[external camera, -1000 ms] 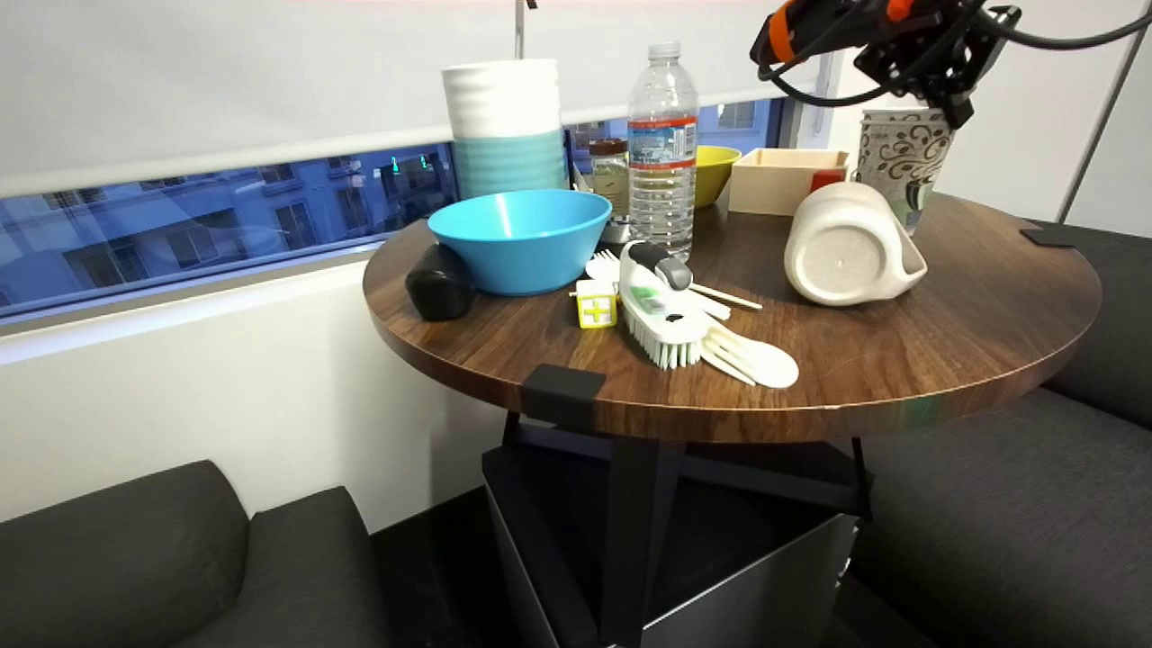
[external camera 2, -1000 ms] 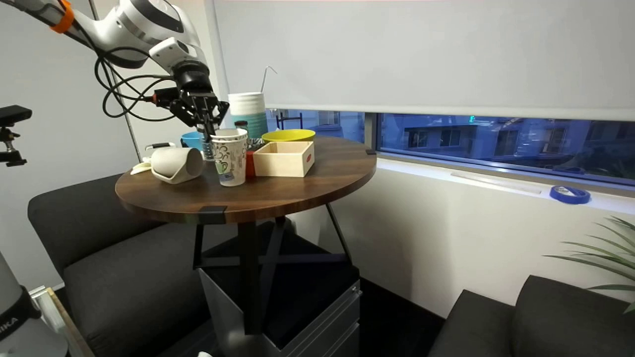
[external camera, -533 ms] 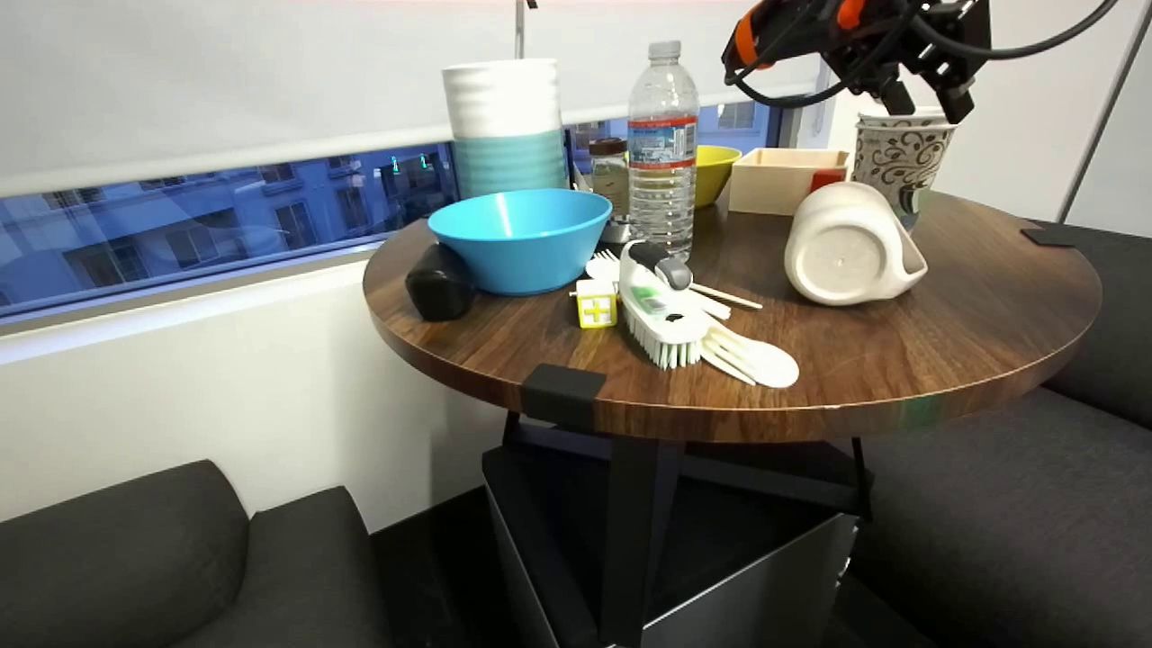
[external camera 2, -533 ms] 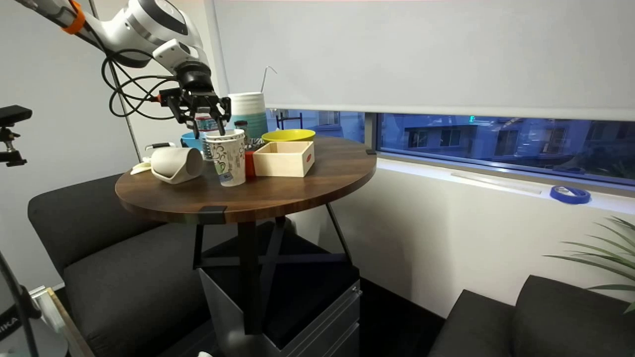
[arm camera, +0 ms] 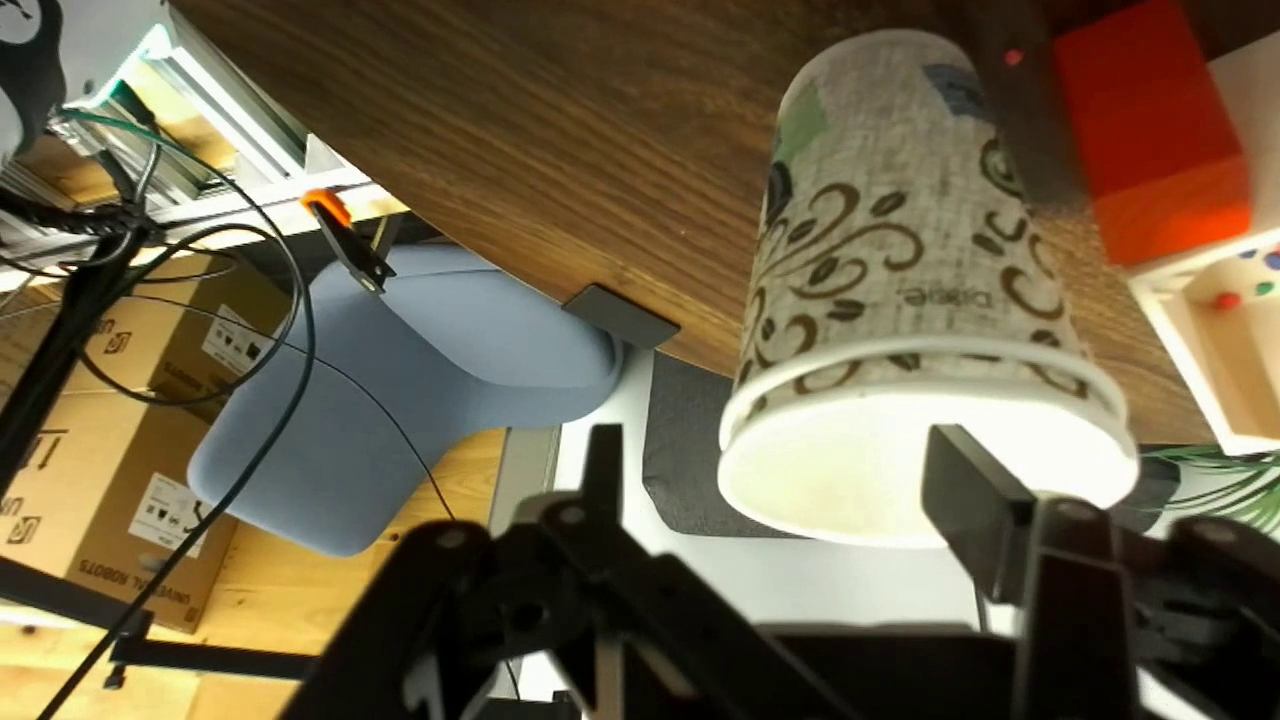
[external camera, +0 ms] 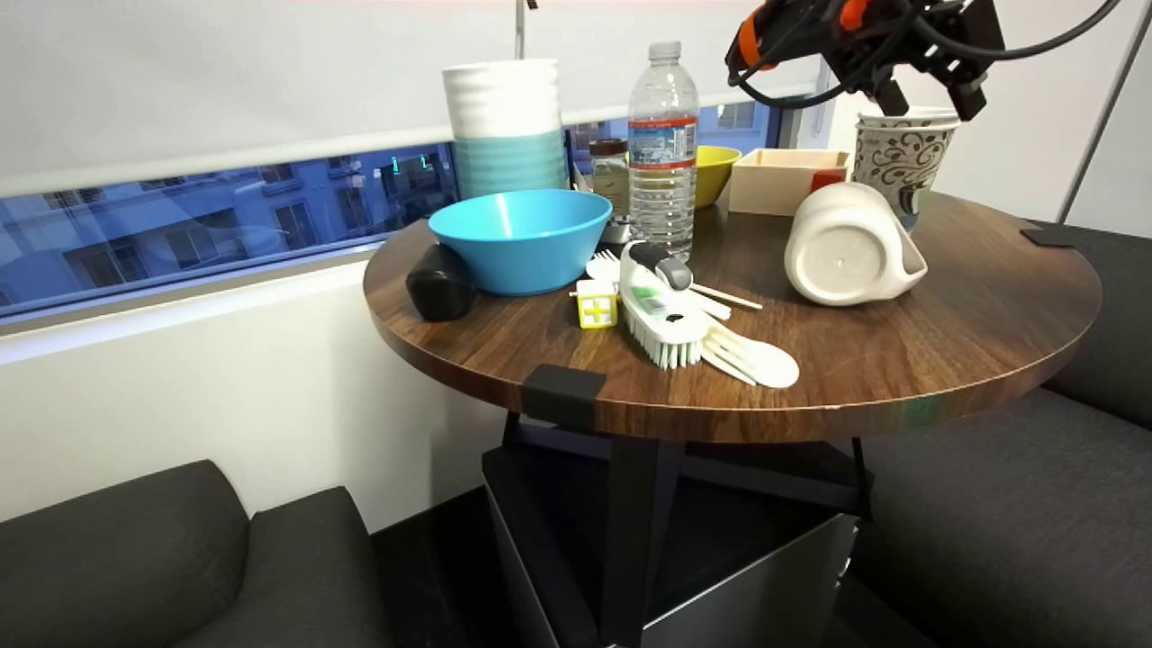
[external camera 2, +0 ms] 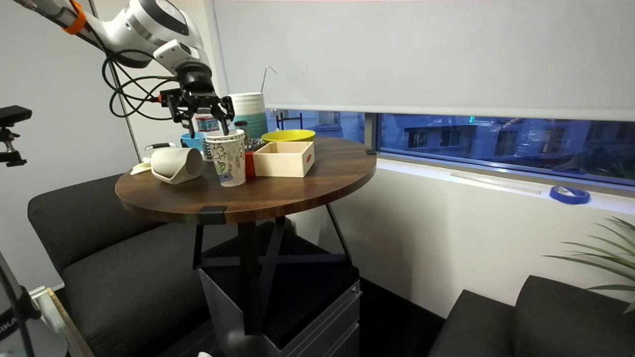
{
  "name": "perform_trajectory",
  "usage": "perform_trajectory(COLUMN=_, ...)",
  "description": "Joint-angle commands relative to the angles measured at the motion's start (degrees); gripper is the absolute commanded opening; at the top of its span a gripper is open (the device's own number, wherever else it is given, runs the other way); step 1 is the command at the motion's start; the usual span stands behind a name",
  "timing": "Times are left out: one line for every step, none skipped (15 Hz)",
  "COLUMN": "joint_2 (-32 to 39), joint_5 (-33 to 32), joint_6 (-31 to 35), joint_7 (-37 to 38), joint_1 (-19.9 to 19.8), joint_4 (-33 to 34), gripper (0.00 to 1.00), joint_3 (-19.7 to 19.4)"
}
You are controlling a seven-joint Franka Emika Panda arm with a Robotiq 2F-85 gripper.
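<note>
Fingers (arm camera: 975, 515) have spread since earlier frame; paper cups (arm camera: 890, 250) shifted slightly at rim. Fingers now wide apart, nothing gripped: 1 fingertip at cup mouth, other outside rim; touching or not, can't tell. Cups x2, nested (1 inside other), on tabletop (external camera: 981, 315), just below fingers. Mug (external camera: 837, 247) x1, on its side, just beside cups. Wooden box (external camera 2: 280, 166) x1; red block (arm camera: 1150, 150) x1 btwn it & cups. Bowls x2: blue bowl (external camera: 522, 256), yellow bowl (external camera 2: 287, 136); bottoms hidden, contents unclear. Bottle (external camera: 663, 153) x1, clear, capped; fill level unclear. Jar (external camera: 609, 180) x1, lidded, partly behind bottle, contents blurry. White/teal canister (external camera: 506, 135) x1, tall; inside not visible. Brush (external camera: 664, 310) x1 among white utensils (external camera: 776, 364); exact no. of those unclear.
</note>
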Motion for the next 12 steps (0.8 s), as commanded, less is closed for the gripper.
perform_trajectory(joint_2=-3.2, joint_5=-0.5, joint_6=0.1, joint_7=-1.5, joint_1=0.9, joint_4=-0.7, gripper=1.0, joint_3=-2.2)
perform_trajectory(joint_2=-4.0, joint_5=-0.6, joint_6=-0.2, joint_7=-1.5, joint_1=0.9, joint_4=-0.6, gripper=1.0, joint_3=-2.4)
perform_trajectory(joint_2=-5.1, joint_5=0.4, joint_6=0.7, joint_7=-1.8, joint_1=0.9, joint_4=-0.7, gripper=1.0, joint_3=-2.9)
perform_trajectory(joint_2=-6.4, joint_5=1.5, joint_6=2.2, joint_7=-2.1, joint_1=0.9, joint_4=-1.0, gripper=1.0, joint_3=-3.4)
perform_trajectory(joint_2=-7.9, joint_5=3.9, joint_6=4.8, joint_7=-2.8, joint_1=0.9, joint_4=-1.6, gripper=1.0, joint_3=-4.1)
perform_trajectory(joint_2=-9.2, joint_5=5.9, joint_6=6.5, joint_7=-2.9, joint_1=0.8, joint_4=-2.1, gripper=1.0, joint_3=-4.6)
perform_trajectory(joint_2=-10.5, joint_5=7.9, joint_6=7.9, joint_7=-3.1, joint_1=0.6, joint_4=-2.6, gripper=1.0, joint_3=-5.1)
perform_trajectory(joint_2=-12.6, joint_5=10.0, joint_6=9.7, joint_7=-3.8, joint_1=0.3, joint_4=-4.1, gripper=1.0, joint_3=-6.0)
perform_trajectory(joint_2=-14.5, joint_5=12.2, joint_6=11.2, joint_7=-4.5, joint_1=-0.1, joint_4=-5.5, gripper=1.0, joint_3=-6.8)
perform_trajectory(joint_2=-15.9, joint_5=14.7, joint_6=12.3, joint_7=-4.9, joint_1=-0.2, joint_4=-6.5, gripper=1.0, joint_3=-7.5)
perform_trajectory(joint_2=-17.0, joint_5=17.3, joint_6=13.4, joint_7=-5.6, joint_1=-0.3, joint_4=-7.7, gripper=1.0, joint_3=-8.1)
perform_trajectory(joint_2=-18.1, joint_5=20.1, joint_6=14.5, joint_7=-6.4, joint_1=-0.4, joint_4=-8.8, gripper=1.0, joint_3=-8.8)
